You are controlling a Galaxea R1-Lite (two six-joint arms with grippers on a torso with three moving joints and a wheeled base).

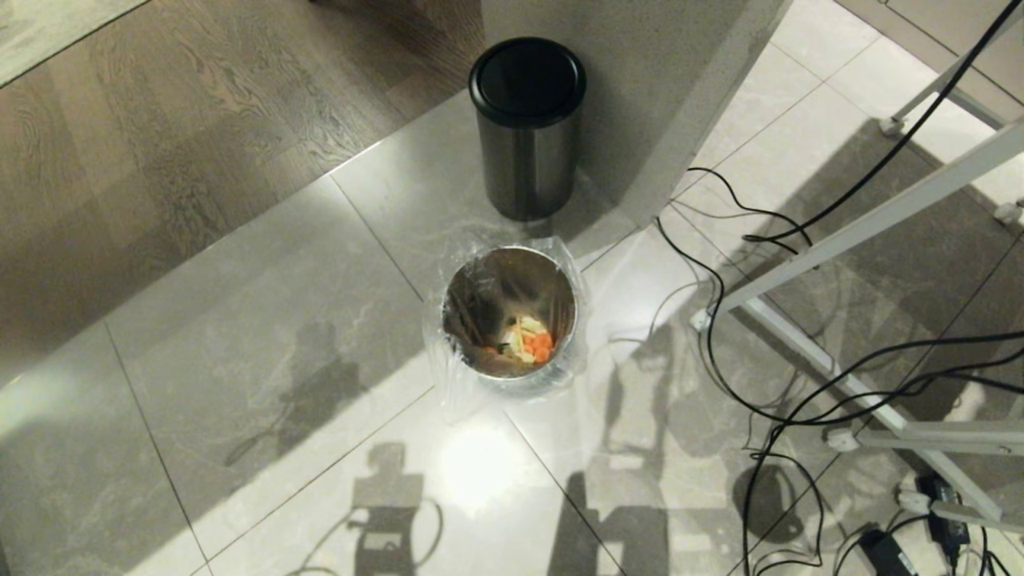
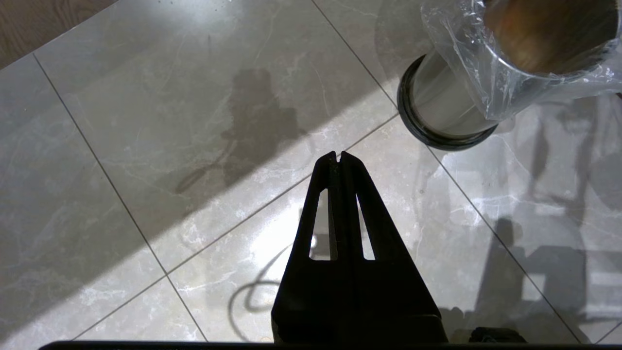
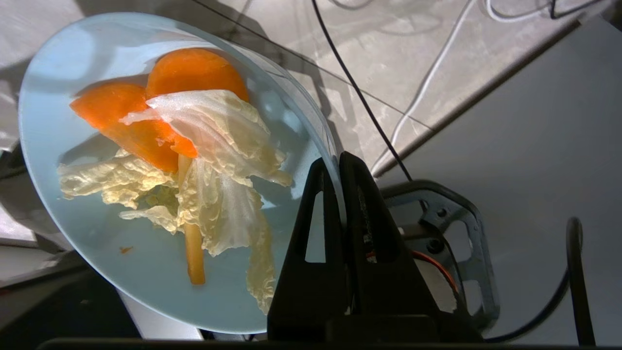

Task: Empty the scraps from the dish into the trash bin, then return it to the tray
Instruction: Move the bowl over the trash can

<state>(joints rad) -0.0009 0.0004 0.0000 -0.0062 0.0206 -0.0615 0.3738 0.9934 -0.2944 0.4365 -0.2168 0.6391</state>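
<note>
In the right wrist view my right gripper (image 3: 337, 160) is shut on the rim of the light-blue dish (image 3: 73, 233). The scraps (image 3: 194, 146), orange carrot slices and pale cabbage pieces, lie in the dish. The steel trash bin (image 1: 496, 296) with its clear liner stands on the floor mid-frame in the head view, and some orange and pale food pieces (image 1: 528, 340) lie at its bottom. My left gripper (image 2: 338, 156) hangs shut and empty over the tiles, beside the trash bin (image 2: 447, 107). Neither arm shows in the head view. The tray is out of view.
A taller dark bin (image 1: 528, 128) with a black lid stands just behind the steel one, against a grey pillar (image 1: 680, 96). Black cables (image 1: 760, 400) and white stand legs (image 1: 880, 216) spread over the tiles to the right. Wood flooring (image 1: 160, 144) lies at the far left.
</note>
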